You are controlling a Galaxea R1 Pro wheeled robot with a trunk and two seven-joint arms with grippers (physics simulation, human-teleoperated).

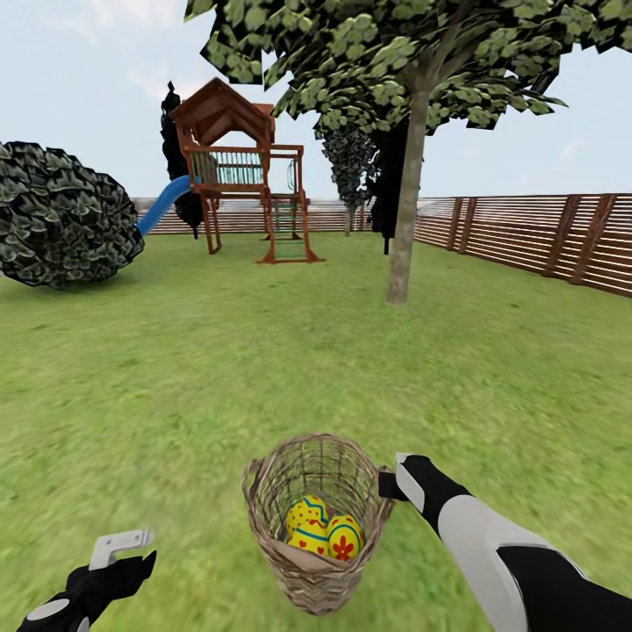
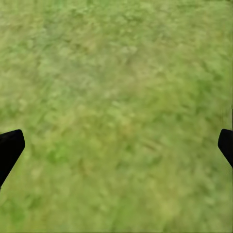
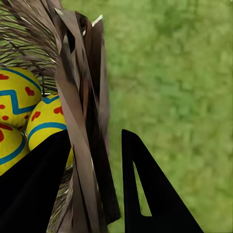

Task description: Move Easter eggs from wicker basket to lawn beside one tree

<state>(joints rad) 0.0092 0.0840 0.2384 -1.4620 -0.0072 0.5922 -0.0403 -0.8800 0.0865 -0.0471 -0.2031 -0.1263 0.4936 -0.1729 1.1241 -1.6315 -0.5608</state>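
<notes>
1. Right gripper [image 3: 94,189] straddles the rim of the wicker basket [image 1: 312,527]: 1 finger inside by the eggs, 1 outside over the grass, rim wall between them. Reads as clamped on the rim, with the basket apparently lifted and tilted toward the camera.
2. Left gripper [image 1: 123,546] hangs low at the left, well apart from the basket. In its wrist view the 2 dark fingertips sit at opposite edges with only lawn [image 2: 116,97] between: spread wide, holding nothing.
3. Easter eggs [image 1: 323,527] are all in the basket, heaped at the bottom. 3 clearly separable in the head view, 3 in the right wrist view.
4. Tree [image 1: 405,189] stands ahead and to the right, well apart from the basket.
5. Risk: the grip is on thin rim weave, off-centre. Judgement: the basket could swing or slip while carried.
6. Risk: with the basket tilted, smooth round eggs could roll out early, far from the trunk.
7. Risk: eggs set on flat grass may roll and scatter.
8. Materials: basket is tan open-weave strips, see-through and probably flexible. Eggs are glossy yellow with blue-green zigzags and red marks. Trunk is mottled grey-beige and bare. Lawn is mottled green.
</notes>
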